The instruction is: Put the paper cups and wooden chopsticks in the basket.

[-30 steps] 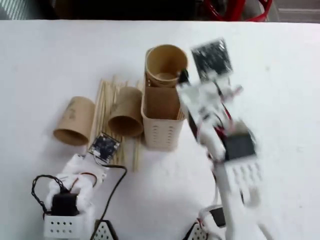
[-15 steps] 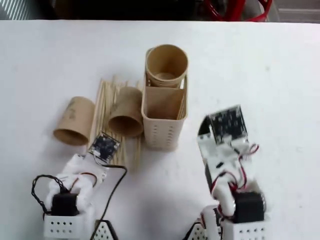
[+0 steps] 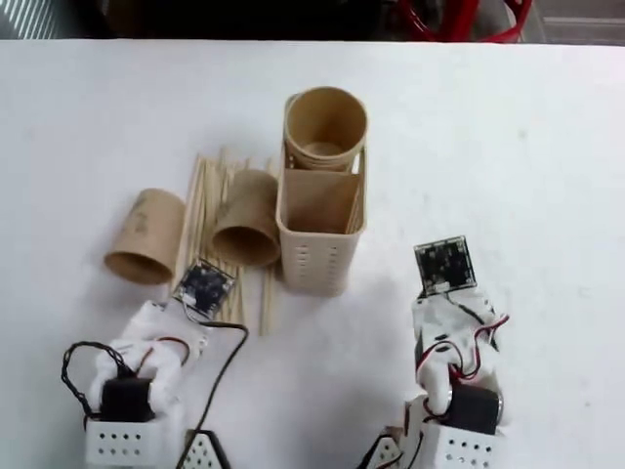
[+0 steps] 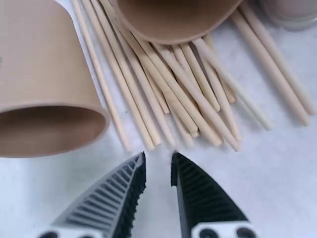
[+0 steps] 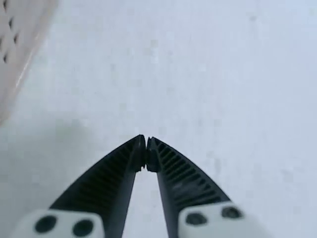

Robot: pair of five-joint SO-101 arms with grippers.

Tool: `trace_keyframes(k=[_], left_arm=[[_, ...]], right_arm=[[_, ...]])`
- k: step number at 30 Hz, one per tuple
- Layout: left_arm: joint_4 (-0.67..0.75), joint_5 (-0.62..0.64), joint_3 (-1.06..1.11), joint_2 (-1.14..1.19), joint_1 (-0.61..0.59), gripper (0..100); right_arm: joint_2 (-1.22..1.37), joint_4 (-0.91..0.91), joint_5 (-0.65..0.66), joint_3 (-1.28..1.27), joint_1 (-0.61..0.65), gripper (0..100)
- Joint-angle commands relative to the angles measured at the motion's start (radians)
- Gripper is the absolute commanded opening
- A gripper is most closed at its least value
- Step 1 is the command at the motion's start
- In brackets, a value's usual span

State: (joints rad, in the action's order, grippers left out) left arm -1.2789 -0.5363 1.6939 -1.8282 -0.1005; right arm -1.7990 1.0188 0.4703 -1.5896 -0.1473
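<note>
Down at the lower left of the high view, the left arm (image 3: 146, 362) sits folded low over the table (image 3: 547, 147), its wrist aimed up the frame toward the chopsticks (image 3: 207, 200). In the left wrist view the left gripper (image 4: 157, 166) hangs just short of the nearest stick ends, its two jaws parted by a narrow gap and pinching nothing. The right arm (image 3: 454, 381) sits folded at the lower right of the high view, well apart from the basket (image 3: 317, 256). In its own wrist view the right gripper (image 5: 145, 144) has its tips pressed together over bare table, with a corner of the basket at the upper left of that frame.

The chopsticks lie flat in a loose fan at centre left of the high view, their long axes running roughly from top to bottom of the frame. A paper cup (image 3: 146, 237) lies on its side left of them, mouth toward the lower left. A second cup (image 3: 246, 233) lies across the sticks, touching them, mouth toward the bottom of the frame and just beside the basket's left wall. The basket stands at centre frame, long axis running top to bottom, and a third cup (image 3: 325, 125) stands upright in its upper end, mouth up.
</note>
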Motion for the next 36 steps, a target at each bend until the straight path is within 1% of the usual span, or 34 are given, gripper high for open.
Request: trace_keyframes(k=[1, 3, 9, 13, 15, 18, 19, 24, 28, 29, 31, 33, 36], left_arm=[[-0.015, -0.003, -0.002, 0.007, -0.005, 10], [-0.015, -0.003, -0.002, 0.007, -0.005, 10], [-0.009, -0.003, -0.002, 0.007, 0.001, 10], [0.069, -0.005, -0.002, 0.007, -0.007, 10], [0.078, -0.025, -0.012, 0.007, -0.045, 10], [0.107, -0.14, -0.077, 0.007, -0.094, 10], [0.103, -0.153, -0.115, 0.007, -0.105, 10], [0.101, -0.052, -0.324, 0.007, -0.159, 10], [0.109, -0.052, -0.428, 0.012, -0.223, 11], [0.11, -0.052, -0.433, 0.012, -0.251, 13], [0.135, -0.052, -0.413, 0.013, -0.309, 19], [0.207, -0.06, -0.35, 0.013, -0.363, 24], [0.307, -0.184, -0.25, 0.013, -0.417, 24]], right_arm=[[-0.005, -0.004, -0.003, -0.066, -0.042, 1.8], [-0.001, -0.004, 0.002, -0.101, -0.062, 1.8], [-0.004, -0.001, 0.002, -0.101, -0.151, 1.8], [-0.001, 0.002, 0.002, -0.101, -0.203, 1.8], [0.002, 0.004, 0.002, -0.101, -0.229, 1.8], [0.004, 0.004, 0.002, -0.101, -0.263, 1.8], [0.004, 0.004, -0.002, -0.101, -0.272, 1.8], [0.004, 0.004, 0.002, -0.101, -0.291, 1.8], [0.004, 0.004, 0.002, -0.101, -0.291, 1.8], [0.004, 0.004, 0.002, -0.101, -0.291, 1.8], [0.004, 0.004, 0.002, -0.101, -0.289, 1.8], [0.004, 0.004, 0.002, -0.101, -0.288, 1.8], [0.004, 0.004, 0.003, -0.101, -0.288, 1.8]])
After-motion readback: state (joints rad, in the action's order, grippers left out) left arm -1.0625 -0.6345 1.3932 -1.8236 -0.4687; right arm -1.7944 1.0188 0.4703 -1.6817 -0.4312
